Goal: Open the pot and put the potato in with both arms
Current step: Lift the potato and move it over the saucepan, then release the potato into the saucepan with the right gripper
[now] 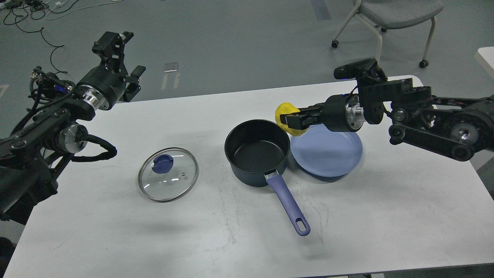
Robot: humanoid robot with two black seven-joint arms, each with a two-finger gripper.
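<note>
- The potato (286, 116) hangs clamped in the right gripper (290, 120), raised at the pot's far right rim, over the edge of the blue plate (328, 154).
- It looks light, smooth and toy-like, so probably slippery; a hold across its middle suits it.
- The pot (257, 151) stands uncovered and empty; its glass lid (168, 174) lies flat to the left, well apart.
- The left gripper (125, 61) hangs spread and empty beyond the table's far edge.
- The fingers cover much of the potato's near side, so the depth of the grip is unclear.

Lid (168, 174) left of the pot (257, 152), plate (328, 154) just right, potato (286, 117) above between them
</note>
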